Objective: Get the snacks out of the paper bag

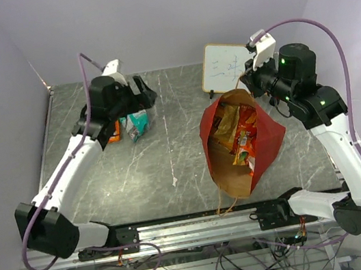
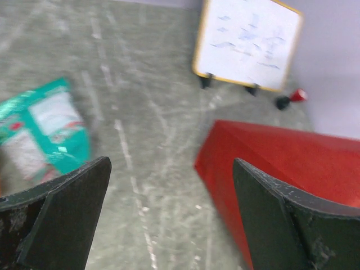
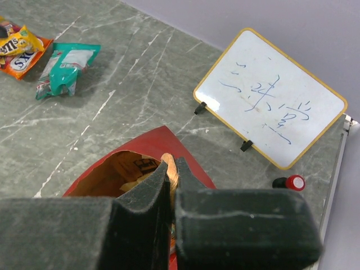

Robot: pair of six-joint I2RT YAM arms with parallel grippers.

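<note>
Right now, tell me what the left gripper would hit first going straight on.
Probably the back wall, left of the whiteboard; depth is hard to judge.

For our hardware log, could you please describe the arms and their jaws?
The left arm and right arm have white links, black joint housings and a purple cable each. Green lights glow on the right. The jaws are black, scuffed wedges.
</note>
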